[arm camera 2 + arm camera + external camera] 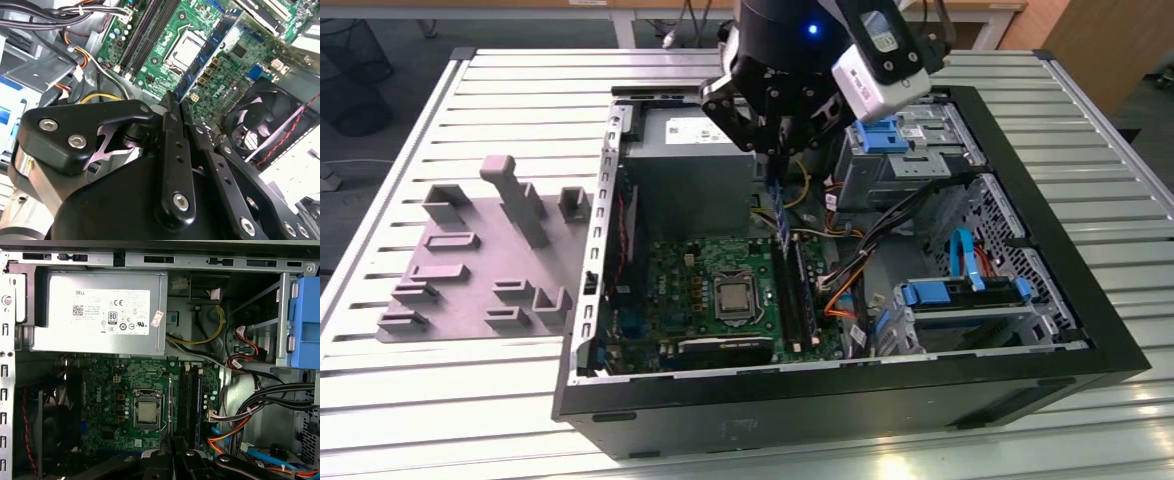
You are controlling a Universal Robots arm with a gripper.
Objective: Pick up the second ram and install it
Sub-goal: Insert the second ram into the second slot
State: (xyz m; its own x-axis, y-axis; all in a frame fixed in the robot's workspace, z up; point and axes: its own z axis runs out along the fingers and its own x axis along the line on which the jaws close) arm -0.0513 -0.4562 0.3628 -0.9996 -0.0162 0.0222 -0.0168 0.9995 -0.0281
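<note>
Fixture plate sits at the exterior view's left, beside the open PC case. Next we see the gripper above the motherboard, fingers pinched narrow on the second ram, held upright over the mem slots. In the second wrist view the ram's edge juts past the fingertips, w/ CPU socket & fan beyond.

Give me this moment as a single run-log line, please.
gripper: shut on second ram | ram: edge-on above motherboard | slots: below | seated: no
</note>
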